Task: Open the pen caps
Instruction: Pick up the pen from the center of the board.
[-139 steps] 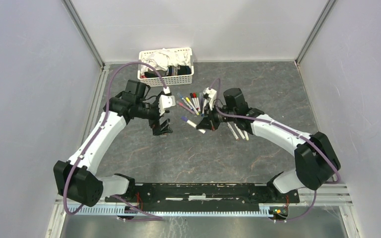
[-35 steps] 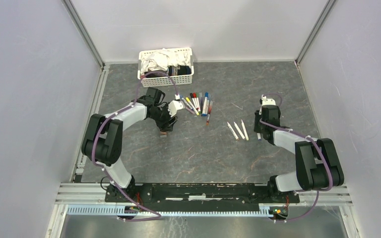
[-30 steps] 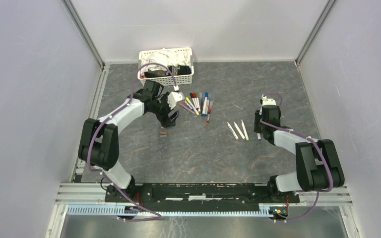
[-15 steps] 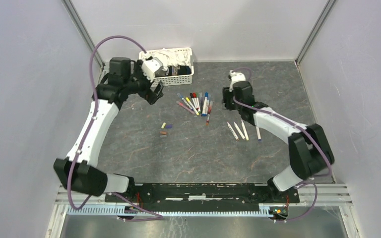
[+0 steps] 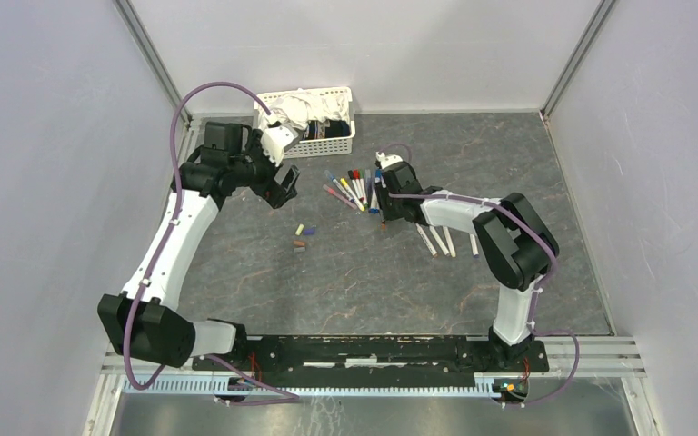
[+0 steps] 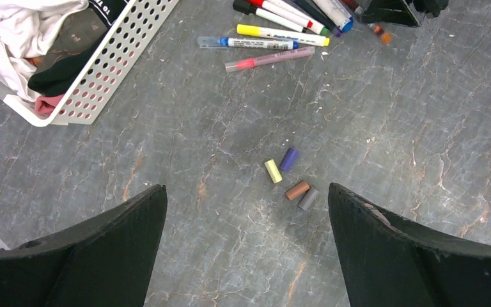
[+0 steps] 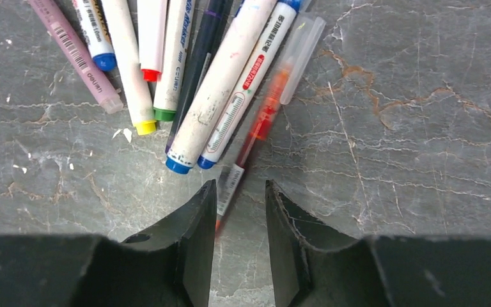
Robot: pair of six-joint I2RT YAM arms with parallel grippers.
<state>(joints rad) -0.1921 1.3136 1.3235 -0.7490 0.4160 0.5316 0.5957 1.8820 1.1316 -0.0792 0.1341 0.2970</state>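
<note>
Several capped pens [image 5: 354, 188] lie fanned out on the grey table; they also show in the right wrist view [image 7: 217, 89]. My right gripper [image 7: 240, 185] is low over the cluster's near side [image 5: 383, 216], jaws narrowly open astride the lower end of a red pen [image 7: 262, 121] with a clear cap [image 7: 302, 39]. A few loose pen caps lie together: yellow [image 6: 272, 171], purple [image 6: 288, 159], brown [image 6: 297, 190], grey [image 6: 308, 199]; they also show from above [image 5: 300, 238]. My left gripper [image 6: 247, 187] is wide open and empty, up left of the caps [image 5: 284, 193].
A white slotted basket [image 5: 327, 143] of cloths stands at the back, also in the left wrist view [image 6: 112, 61]. Three bare white pens [image 5: 436, 238] and one more [image 5: 473, 243] lie right of the cluster. Grey walls close in both sides.
My right gripper has swung left and down from behind the pens onto the red pen's near end. My left gripper has moved a little right and nearer, away from the basket.
</note>
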